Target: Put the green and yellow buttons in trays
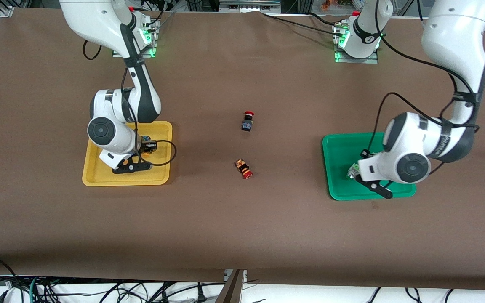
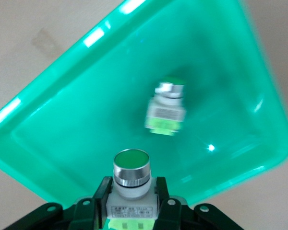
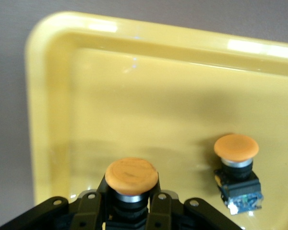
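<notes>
My left gripper [image 1: 366,179] is over the green tray [image 1: 339,147]. In the left wrist view it [image 2: 131,188] is shut on a silvery-white green button [image 2: 131,167], held well above the tray floor [image 2: 62,134]. A second green button [image 2: 165,108] lies in that tray, and one shows in the front view [image 1: 354,170]. My right gripper [image 1: 135,164] is over the yellow tray [image 1: 99,179]. In the right wrist view it [image 3: 131,191] is shut on a dark yellow-capped button [image 3: 131,175]. Another yellow button [image 3: 237,167] lies in that tray [image 3: 134,96], also seen from the front [image 1: 147,145].
Two dark red-capped switches lie on the brown table between the trays, one [image 1: 248,121] farther from the front camera and one [image 1: 244,168] nearer. Both arms' wrists hang over their trays.
</notes>
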Action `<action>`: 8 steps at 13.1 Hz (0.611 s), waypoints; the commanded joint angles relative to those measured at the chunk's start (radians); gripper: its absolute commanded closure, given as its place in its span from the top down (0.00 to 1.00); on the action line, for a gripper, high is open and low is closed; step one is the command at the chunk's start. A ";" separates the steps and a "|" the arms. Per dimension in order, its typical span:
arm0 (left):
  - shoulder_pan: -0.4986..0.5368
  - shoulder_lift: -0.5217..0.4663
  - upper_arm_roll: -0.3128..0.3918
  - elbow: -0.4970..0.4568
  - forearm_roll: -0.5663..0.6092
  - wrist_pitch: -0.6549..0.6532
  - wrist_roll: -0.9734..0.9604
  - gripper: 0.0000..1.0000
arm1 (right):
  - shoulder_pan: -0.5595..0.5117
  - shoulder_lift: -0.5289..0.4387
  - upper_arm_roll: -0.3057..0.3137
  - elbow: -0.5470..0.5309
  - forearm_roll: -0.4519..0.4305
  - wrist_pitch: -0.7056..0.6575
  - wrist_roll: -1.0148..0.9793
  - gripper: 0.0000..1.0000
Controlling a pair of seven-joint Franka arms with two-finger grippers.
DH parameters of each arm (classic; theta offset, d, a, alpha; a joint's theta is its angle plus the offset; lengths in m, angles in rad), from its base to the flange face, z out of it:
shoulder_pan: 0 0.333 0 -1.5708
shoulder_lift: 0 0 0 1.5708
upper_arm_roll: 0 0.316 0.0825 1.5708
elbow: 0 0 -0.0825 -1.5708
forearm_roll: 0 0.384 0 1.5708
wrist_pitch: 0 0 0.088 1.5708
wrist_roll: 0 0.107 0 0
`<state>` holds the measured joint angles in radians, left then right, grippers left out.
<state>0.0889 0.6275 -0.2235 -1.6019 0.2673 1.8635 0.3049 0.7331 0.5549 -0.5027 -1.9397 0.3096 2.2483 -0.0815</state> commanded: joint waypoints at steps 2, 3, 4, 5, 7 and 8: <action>0.057 -0.003 -0.016 -0.107 0.016 0.173 0.014 1.00 | -0.015 0.017 0.003 0.001 0.108 0.024 -0.026 0.97; 0.069 -0.011 -0.017 -0.104 0.016 0.168 0.017 1.00 | -0.014 -0.008 0.001 0.005 0.105 0.022 -0.037 0.99; 0.071 -0.029 -0.019 -0.101 0.015 0.152 0.020 1.00 | -0.012 -0.041 0.001 0.011 0.102 0.017 -0.031 1.00; 0.071 -0.064 -0.019 -0.095 0.003 0.134 0.019 1.00 | -0.009 -0.073 -0.003 0.013 0.097 0.001 -0.030 1.00; 0.066 -0.153 -0.033 -0.061 -0.005 0.125 0.016 1.00 | -0.008 -0.139 -0.045 0.024 0.079 -0.045 -0.032 1.00; 0.064 -0.210 -0.057 -0.053 -0.007 0.111 0.010 1.00 | -0.004 -0.159 -0.056 0.045 -0.002 -0.090 -0.032 1.00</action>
<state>0.1501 0.5445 -0.2464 -1.6502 0.2669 2.0206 0.3186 0.7252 0.4673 -0.5289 -1.8969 0.3695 2.2264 -0.0957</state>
